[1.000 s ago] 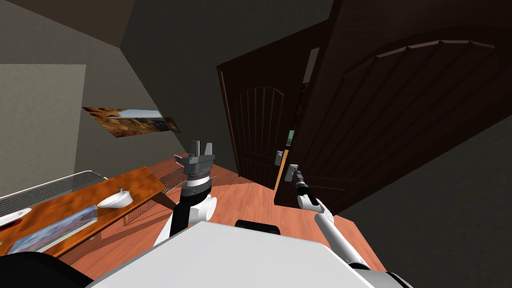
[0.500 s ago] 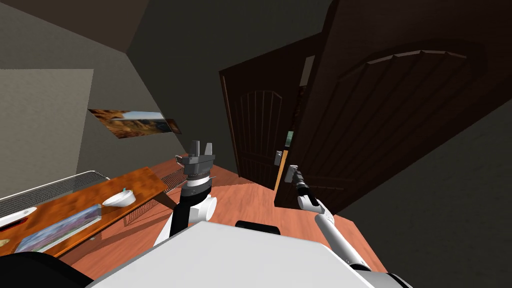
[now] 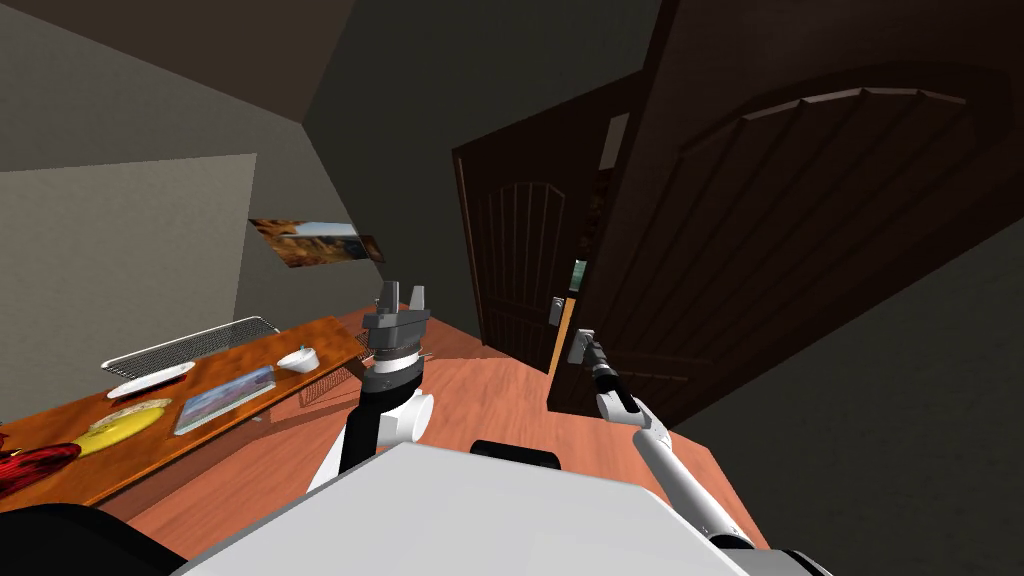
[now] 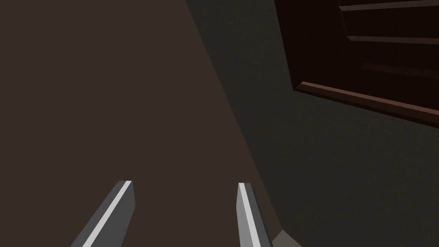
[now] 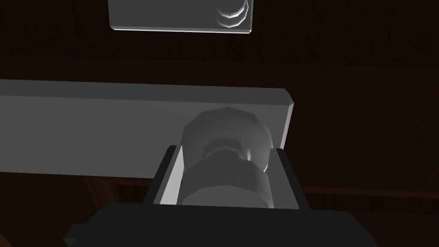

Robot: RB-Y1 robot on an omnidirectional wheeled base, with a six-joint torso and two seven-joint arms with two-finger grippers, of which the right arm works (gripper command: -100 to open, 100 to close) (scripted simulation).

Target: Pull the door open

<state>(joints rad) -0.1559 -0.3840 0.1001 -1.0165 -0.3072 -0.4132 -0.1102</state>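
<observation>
– Two grippers, report. Right one first.
– Right gripper is clamped on the door knob, one blade pressing each side. The knob is rounded, faceted and dull grey, on a short neck. Behind it is a flat grey rectangular plate, with a smaller grey plate just past that.
– Door itself?
– Door is straight ahead, right of centre, and stands partly open. Dark brown wood grain, arched panel with vertical grooves. The knob sits at its free edge.
– Left?
– Left gripper is upright, well apart from the door, blades spread.
– Further out?
– Reddish wood-grain floor. Orange-brown wooden table is on my left, carrying a white bowl, a flat book and a yellow plate. Wire mesh rack is behind the table. Second dark panelled door is beyond the gap. Landscape picture is on the far wall.
</observation>
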